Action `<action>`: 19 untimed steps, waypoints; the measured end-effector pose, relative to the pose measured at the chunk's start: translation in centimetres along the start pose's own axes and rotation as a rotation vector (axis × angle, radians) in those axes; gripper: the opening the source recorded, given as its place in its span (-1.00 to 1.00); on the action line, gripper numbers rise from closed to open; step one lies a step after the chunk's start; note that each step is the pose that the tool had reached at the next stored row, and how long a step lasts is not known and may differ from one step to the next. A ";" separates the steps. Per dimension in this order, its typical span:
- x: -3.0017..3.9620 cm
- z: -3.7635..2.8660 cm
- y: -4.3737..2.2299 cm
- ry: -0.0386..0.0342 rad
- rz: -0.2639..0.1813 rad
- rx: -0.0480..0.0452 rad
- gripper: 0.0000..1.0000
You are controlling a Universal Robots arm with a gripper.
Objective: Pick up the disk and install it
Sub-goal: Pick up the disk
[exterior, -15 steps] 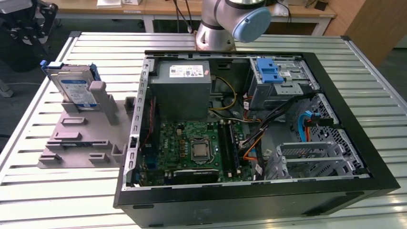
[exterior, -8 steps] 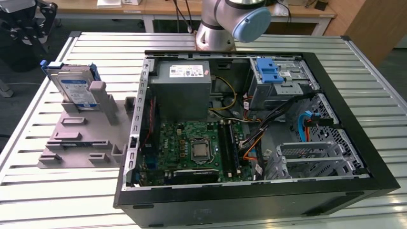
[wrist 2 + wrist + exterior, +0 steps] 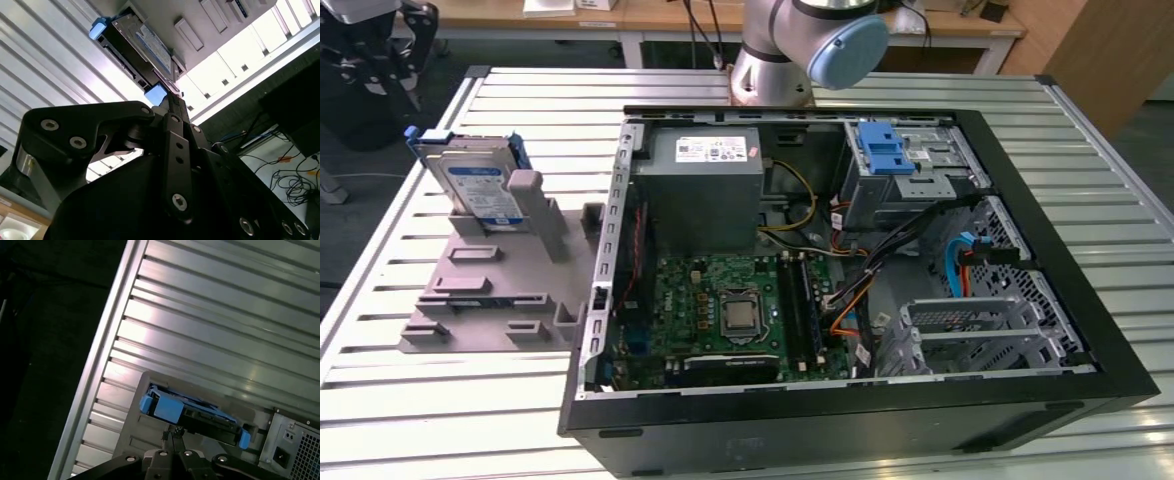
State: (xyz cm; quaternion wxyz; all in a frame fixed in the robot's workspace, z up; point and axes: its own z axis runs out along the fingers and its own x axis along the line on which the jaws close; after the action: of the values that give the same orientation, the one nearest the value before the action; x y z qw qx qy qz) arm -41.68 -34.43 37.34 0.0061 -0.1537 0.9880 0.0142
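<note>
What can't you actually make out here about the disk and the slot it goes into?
- Exterior view: the arm is cut off by the top edge, so its height over the disk is unclear.
- First wrist view: the disk is edge-on, with its flat face turned away.
- Second wrist view: the gripper and its black body cover much of the table.
- Exterior view: the drive cage interior is hidden by its own metal walls.
</note>
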 end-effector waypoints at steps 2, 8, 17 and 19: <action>0.03 0.00 0.01 0.0006 -0.025 -0.0004 -0.79; 0.13 0.00 0.04 0.0027 -0.103 -0.0014 -0.79; 0.23 0.00 0.08 0.0071 -0.232 -0.0007 -0.79; 0.25 0.00 0.08 0.0078 -0.259 -0.0011 -0.79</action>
State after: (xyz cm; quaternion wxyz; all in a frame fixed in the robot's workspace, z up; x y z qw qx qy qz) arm -41.94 -34.43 37.33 0.0040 -0.2801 0.9599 0.0132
